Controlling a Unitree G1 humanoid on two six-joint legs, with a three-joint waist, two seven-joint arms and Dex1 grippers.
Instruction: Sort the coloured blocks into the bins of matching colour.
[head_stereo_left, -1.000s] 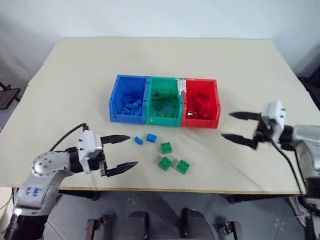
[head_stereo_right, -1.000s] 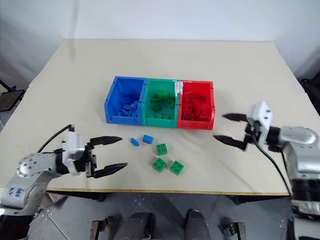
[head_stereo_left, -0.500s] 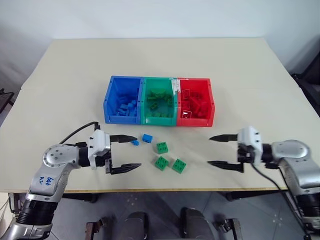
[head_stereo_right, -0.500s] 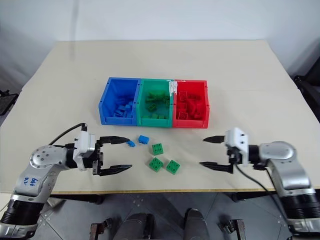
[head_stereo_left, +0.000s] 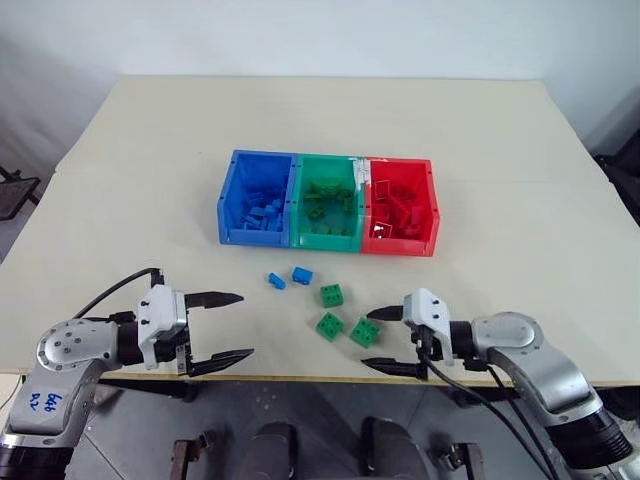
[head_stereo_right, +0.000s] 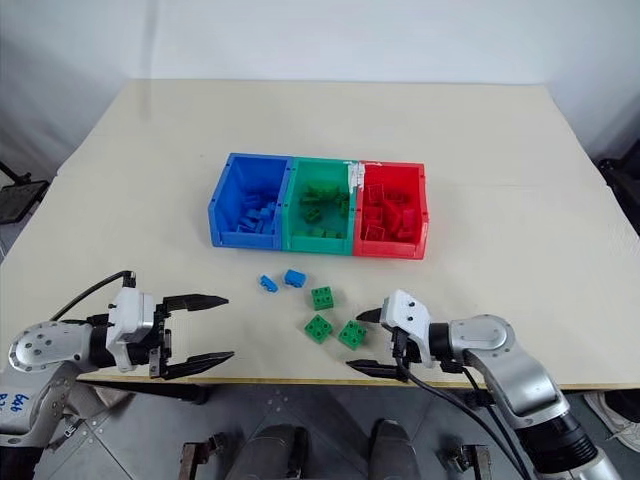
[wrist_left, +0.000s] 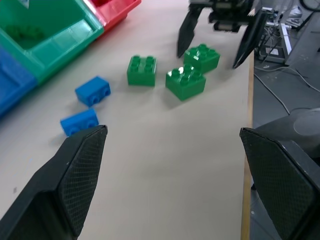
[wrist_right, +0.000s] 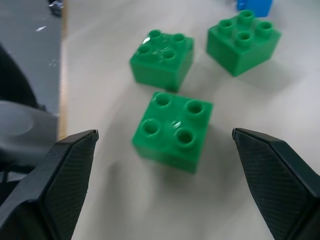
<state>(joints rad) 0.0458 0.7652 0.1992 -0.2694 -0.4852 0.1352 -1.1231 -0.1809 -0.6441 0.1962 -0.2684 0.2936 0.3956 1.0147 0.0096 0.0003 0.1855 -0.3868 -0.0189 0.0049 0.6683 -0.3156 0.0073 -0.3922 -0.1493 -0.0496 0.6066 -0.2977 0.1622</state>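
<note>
I am swinging my right gripper (head_stereo_left: 385, 341) in from beside the red plastic bin (head_stereo_left: 401, 222), jaws spread around the nearest green studded brick (head_stereo_left: 364, 332); my left gripper (head_stereo_left: 220, 327) is hanging open.

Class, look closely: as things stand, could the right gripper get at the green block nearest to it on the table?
Probably yes. The right gripper stands open right beside that green block, its fingers pointing at it, with bare table around. The other two green blocks lie beyond it, not in the path.
</note>
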